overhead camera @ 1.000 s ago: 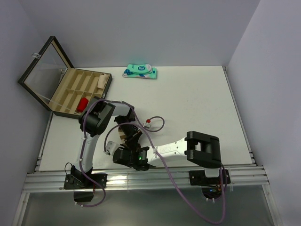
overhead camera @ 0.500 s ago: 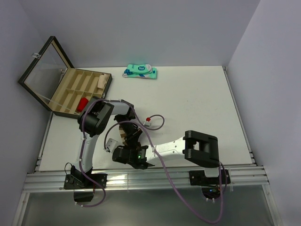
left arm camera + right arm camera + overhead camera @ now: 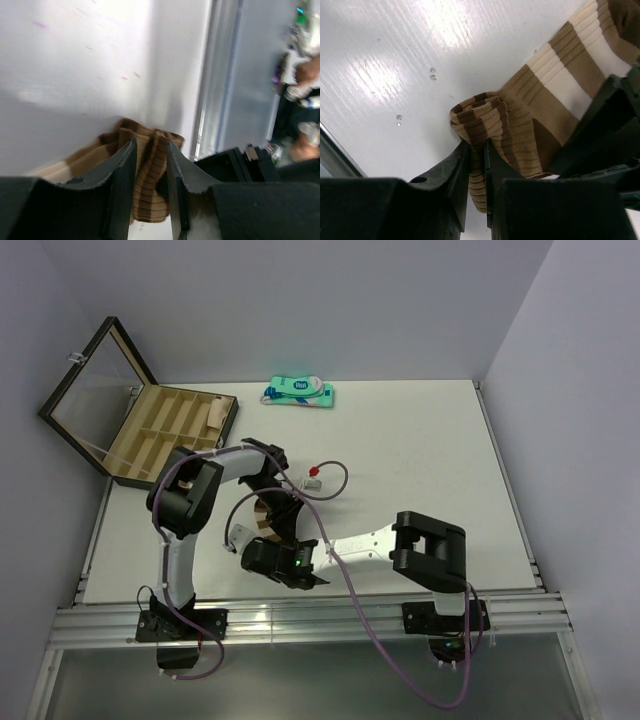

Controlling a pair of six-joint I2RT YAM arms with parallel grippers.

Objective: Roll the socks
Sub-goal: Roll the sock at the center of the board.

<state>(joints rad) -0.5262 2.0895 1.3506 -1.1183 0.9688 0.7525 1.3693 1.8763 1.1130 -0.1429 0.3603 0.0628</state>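
the right hand (image 3: 476, 150) is clamped on the brown sock (image 3: 520, 105). its two fingers (image 3: 460, 170) stand close together, with only a narrow slot between them, and that slot is filled by ribbed fabric. they pinch the sock at its curled end, where the cloth turns over on itself in a small roll of dark brown and tan stripes. from that roll the sock runs away flat on the desk (image 3: 420, 460), showing wide tan and cream bands.

the left hand (image 3: 150, 145) sits over the same sock from the other side. its fingers are partly spread and bunched brown fabric fills the gap between them. i cannot tell whether they press the cloth or merely straddle it. the black body of the right hand shows just beyond the sock in the left wrist view.

from above, both arms meet over the sock, which lies near the front edge of the desk, left of centre, between the two hands and mostly covered by them. purple cables loop around the arms.

well apart from this, a teal-and-white package (image 3: 298, 392) lies flat at the far edge of the desk. a dark case (image 3: 150, 435) with tan compartments and a raised clear lid stands at the far left corner.
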